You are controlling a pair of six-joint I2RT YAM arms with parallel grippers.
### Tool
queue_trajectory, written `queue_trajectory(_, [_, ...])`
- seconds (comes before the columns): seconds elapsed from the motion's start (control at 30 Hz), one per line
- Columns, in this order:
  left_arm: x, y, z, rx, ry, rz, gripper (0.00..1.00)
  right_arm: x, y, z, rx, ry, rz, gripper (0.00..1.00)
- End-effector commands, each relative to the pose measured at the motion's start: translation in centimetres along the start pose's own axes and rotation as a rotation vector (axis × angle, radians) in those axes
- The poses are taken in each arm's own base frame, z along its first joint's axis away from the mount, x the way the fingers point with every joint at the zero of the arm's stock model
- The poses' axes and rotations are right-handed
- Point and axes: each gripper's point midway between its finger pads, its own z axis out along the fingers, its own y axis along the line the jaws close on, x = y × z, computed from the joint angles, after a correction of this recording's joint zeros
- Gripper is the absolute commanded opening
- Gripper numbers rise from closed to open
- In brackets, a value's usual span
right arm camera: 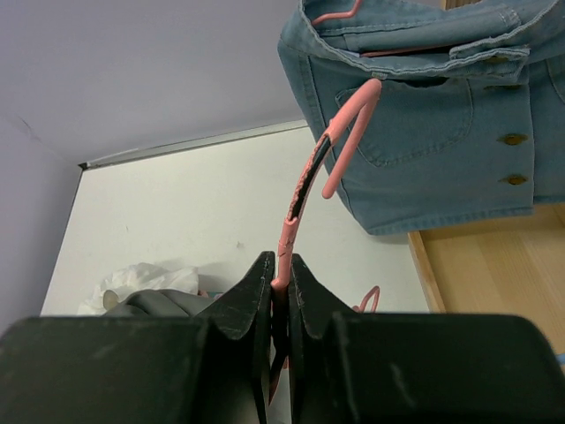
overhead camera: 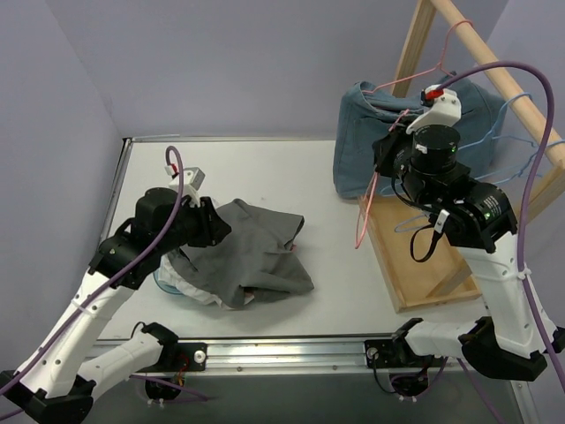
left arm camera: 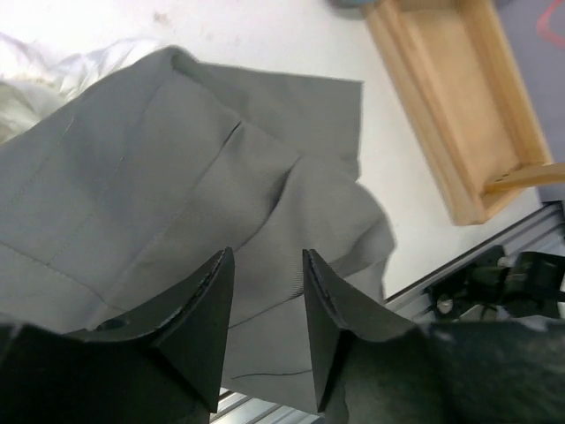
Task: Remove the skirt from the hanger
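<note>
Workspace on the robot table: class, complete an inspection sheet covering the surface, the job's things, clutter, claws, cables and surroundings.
Surface: white table, partly bare.
Job's things: gray skirt heaped on the table; pink hanger bare.
Clutter: white cloth peeking from under the skirt.
Claws: left claw open over the skirt; right claw shut on the hanger.
Cables: purple cables along the arms.
Surroundings: wooden rack holding a denim garment; plain walls.

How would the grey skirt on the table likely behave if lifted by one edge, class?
Probably floppy: the grey skirt lies crumpled in soft folds. Likely light: the fabric looks thin. It would drape, not roll.
</note>
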Motion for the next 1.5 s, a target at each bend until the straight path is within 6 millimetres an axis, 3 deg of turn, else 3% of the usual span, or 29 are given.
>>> queue_trajectory(0.0, [-5.1, -4.4, -3.5, 0.169, -0.166, 0.043, 0.46, -0.1, -0.3, 0.6, 0.017, -0.014, -0.014, 0.00])
queue_trajectory(0.07, [-6.5, -5.9, -4.8, 0.219, -0.188, 0.070, 0.48, -0.2, -0.3, 0.7, 0.019, -0.019, -0.016, 0.00])
queue_trajectory(0.2, [-7.4, -11.5, -6.2, 0.486, -0.181, 0.162, 0.48, 0.4, -0.5, 2.0, 0.059, 0.001, -0.040, 0.00])
queue_trajectory(0.23, [-7.2, -14.4, -7.4, 0.627, -0.182, 0.208, 0.50, 0.7, -0.7, 2.3, 0.073, 0.013, -0.051, 0.00])
queue_trajectory(0.3, [-7.3, -17.3, -8.1, 0.718, -0.178, 0.248, 0.52, 1.2, -1.0, 3.3, 0.115, 0.031, -0.072, 0.00])
queue_trajectory(0.33, [-6.4, -19.1, -8.6, 0.764, -0.151, 0.279, 0.53, 1.6, -1.3, 3.5, 0.135, 0.047, -0.085, 0.00])
queue_trajectory(0.37, [-7.7, -20.5, -10.2, 0.789, -0.196, 0.325, 0.53, 1.6, -1.4, 3.7, 0.148, 0.050, -0.095, 0.00])
queue_trajectory(0.43, [-7.3, -21.9, -9.2, 0.766, -0.149, 0.354, 0.54, 2.3, -1.9, 4.5, 0.190, 0.069, -0.122, 0.00])
queue_trajectory(0.5, [-9.1, -23.2, -9.2, 0.765, -0.181, 0.371, 0.55, 2.8, -2.2, 5.1, 0.219, 0.077, -0.137, 0.00])
queue_trajectory(0.7, [-11.6, -24.4, -8.6, 0.725, -0.223, 0.375, 0.59, 4.0, -2.3, 6.4, 0.248, 0.107, -0.165, 0.00])
queue_trajectory(1.03, [-11.0, -25.4, -7.4, 0.743, -0.171, 0.390, 0.59, 4.6, -2.6, 8.0, 0.301, 0.129, -0.217, 0.00])
queue_trajectory(1.3, [-9.2, -25.9, -5.8, 0.718, -0.105, 0.408, 0.59, 4.1, -2.1, 8.6, 0.307, 0.126, -0.222, 0.00])
queue_trajectory(1.47, [-8.5, -25.6, -3.7, 0.620, -0.070, 0.440, 0.55, 3.4, -1.7, 8.7, 0.300, 0.115, -0.207, 0.00])
